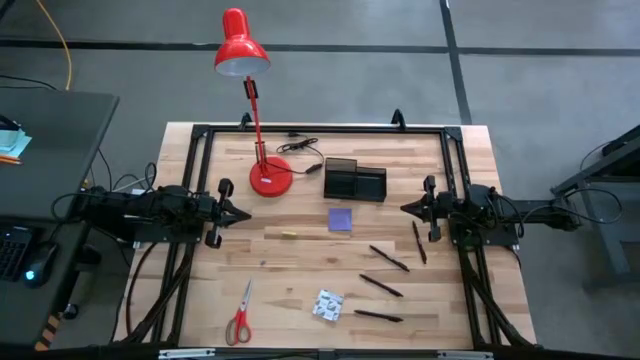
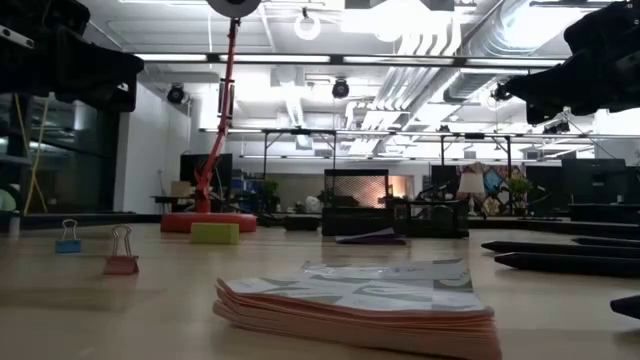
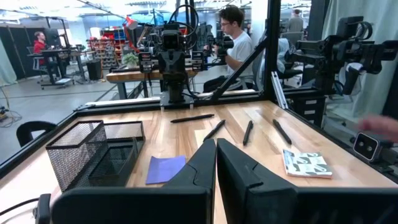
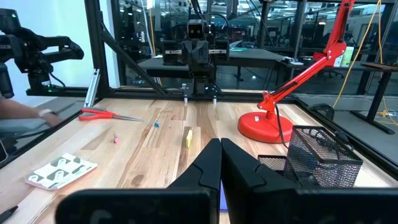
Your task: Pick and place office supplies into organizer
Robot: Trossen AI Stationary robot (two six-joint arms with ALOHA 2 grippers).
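The black mesh organizer [image 1: 355, 181] stands on the table's far middle, beside the red lamp's base [image 1: 270, 177]. A purple notepad [image 1: 340, 219] lies flat just near of it. Several black pens [image 1: 388, 258] lie on the right half. The white-blue packet [image 1: 327, 305] and the red-handled scissors [image 1: 240, 315] lie toward the near edge, and a small yellow piece [image 1: 289, 235] sits mid-table. My left gripper [image 1: 240, 213] hovers at the left side and my right gripper [image 1: 408, 208] at the right side. Both are shut, point at each other, and are clear of everything.
Two small binder clips [image 2: 121, 255] stand on the table's left part. The lamp's arm [image 1: 256, 120] leans past the far edge. A black frame [image 1: 320, 130] rims the table. A person's hand [image 3: 379, 124] shows beyond the near edge. The purple notepad lies between the grippers.
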